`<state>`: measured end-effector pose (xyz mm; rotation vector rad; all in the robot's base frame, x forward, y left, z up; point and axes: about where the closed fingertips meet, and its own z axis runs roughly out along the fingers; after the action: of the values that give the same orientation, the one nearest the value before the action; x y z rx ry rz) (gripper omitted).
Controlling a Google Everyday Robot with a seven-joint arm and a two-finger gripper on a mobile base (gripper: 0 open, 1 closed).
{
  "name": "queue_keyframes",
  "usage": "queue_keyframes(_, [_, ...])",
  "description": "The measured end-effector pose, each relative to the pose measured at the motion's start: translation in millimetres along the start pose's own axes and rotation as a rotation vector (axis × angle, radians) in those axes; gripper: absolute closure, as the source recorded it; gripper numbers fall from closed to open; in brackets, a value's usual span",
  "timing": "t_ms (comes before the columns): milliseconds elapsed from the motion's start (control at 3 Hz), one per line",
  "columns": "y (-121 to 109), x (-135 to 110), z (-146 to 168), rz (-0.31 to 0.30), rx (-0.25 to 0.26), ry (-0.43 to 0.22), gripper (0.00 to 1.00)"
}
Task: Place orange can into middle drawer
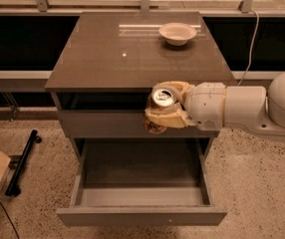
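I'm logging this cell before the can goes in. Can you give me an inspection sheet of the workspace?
Surface: grey cabinet top, carrying one bowl.
Job's things: orange can held in front of the top drawer front, above the open middle drawer; nothing seen inside the drawer.
Clutter: white bowl at the top's back right.
Grippers: gripper shut on the can, reaching in from the right.
Cables: cable hanging at right.
Surroundings: speckled floor; black bar lying left.
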<state>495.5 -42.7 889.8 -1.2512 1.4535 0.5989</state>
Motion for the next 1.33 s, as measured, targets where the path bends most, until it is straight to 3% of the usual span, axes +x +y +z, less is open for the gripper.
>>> queue_keyframes(333, [0,0,1,0.001,-0.002,0.001,1.0])
queue_keyframes(1333, [16,75,31,0.012,-0.038,0.04,1.0])
